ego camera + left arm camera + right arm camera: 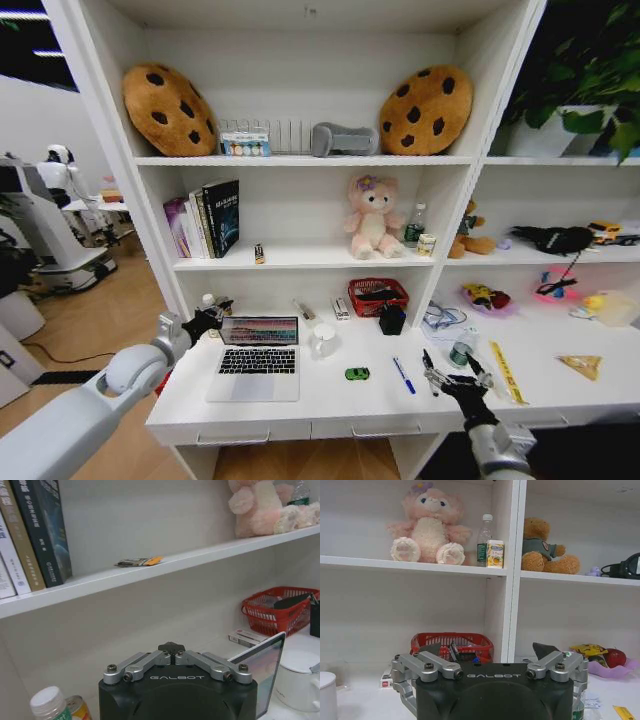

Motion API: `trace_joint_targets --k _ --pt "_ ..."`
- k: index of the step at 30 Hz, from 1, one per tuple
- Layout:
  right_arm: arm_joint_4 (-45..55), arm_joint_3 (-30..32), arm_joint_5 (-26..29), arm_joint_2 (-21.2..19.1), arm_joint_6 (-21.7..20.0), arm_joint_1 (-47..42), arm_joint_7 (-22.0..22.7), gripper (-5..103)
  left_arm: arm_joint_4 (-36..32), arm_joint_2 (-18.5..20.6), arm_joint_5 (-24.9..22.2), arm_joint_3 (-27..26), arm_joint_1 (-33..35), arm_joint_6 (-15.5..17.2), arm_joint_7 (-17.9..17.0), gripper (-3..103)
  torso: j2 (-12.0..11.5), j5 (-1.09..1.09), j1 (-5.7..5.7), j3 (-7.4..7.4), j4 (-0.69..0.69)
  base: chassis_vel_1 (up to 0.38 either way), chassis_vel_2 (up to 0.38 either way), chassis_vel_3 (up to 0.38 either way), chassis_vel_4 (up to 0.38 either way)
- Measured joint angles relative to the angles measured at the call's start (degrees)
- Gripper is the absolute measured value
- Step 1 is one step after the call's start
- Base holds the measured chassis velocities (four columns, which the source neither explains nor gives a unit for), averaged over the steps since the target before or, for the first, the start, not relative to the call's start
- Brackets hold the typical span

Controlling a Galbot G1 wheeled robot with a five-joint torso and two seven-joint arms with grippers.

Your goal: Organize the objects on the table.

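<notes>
Nearest the head camera, the right gripper (457, 381) is held over the front of the desk (330, 400), fingers spread apart, with a black pen (428, 363) and a small green-labelled bottle (461, 349) just beyond it and a blue pen (403, 375) to its left. At the desk's left end the left gripper (215, 316) is raised beside the top corner of the open silver laptop (257, 358), fingers drawn together on nothing. A tiny green toy car (357, 373) is seen in front of a white mug (324, 340). Behind these, a red basket (378, 296) and a black pen holder (392, 319) are set against the back wall.

From the left wrist, a white-capped bottle (49, 703) and a can (77, 708) are found close beside the gripper; the head view partly hides them behind the arm. From the right wrist, a yellow snack pack (588, 650) on a purple dish (614, 666) is made out past the shelf divider.
</notes>
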Motion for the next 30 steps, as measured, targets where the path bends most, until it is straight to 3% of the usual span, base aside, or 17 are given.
trace_joint_targets --k 8,14,30 --pt "-0.7 0.7 -0.3 1.2 0.6 -0.4 -0.3 100 2.9 -1.3 -0.5 8.4 -8.9 0.7 -0.6 0 0.0 -0.01 0.0 0.0 0.0 0.0 0.0 0.0 0.0" --pt "-1.6 0.9 -0.2 1.4 0.8 0.1 -0.3 100 3.4 -2.7 -0.4 11.1 -10.2 1.0 -1.3 0 0.0 -0.01 0.0 0.0 0.0 0.0 0.0 0.0 0.0" --pt "-2.6 1.2 0.5 1.6 0.9 1.0 -0.3 100 0.9 -2.8 1.8 8.7 -3.3 1.5 -1.3 0 0.0 -0.01 0.0 0.0 0.01 0.0 0.0 0.0 0.0"
